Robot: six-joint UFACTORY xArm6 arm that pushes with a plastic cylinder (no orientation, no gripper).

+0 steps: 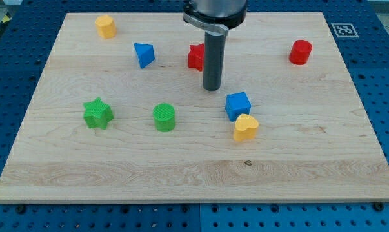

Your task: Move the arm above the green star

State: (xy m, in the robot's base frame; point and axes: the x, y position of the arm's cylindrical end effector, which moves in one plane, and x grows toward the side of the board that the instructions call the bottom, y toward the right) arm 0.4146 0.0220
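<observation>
A: Green star (98,113): sits near the table's (194,174) left edge, about halfway down, clear of everything. Green cylinder (164,117) is its closest neighbour, on the side toward the table's middle.

B: My tip (212,88)?

A: Near the table's middle, toward the top edge. Plain rod, no jaws to part or close; touching no block. Red block (195,57) partly hidden behind it, blue cube (238,106) just below, yellow heart (245,127) touching that cube.

B: Step?

A: Approach not yet done, by my reading. Next move: travel toward the left edge, staying top-side of the cylinder, below the blue triangle (144,55), stopping above the star.
</observation>
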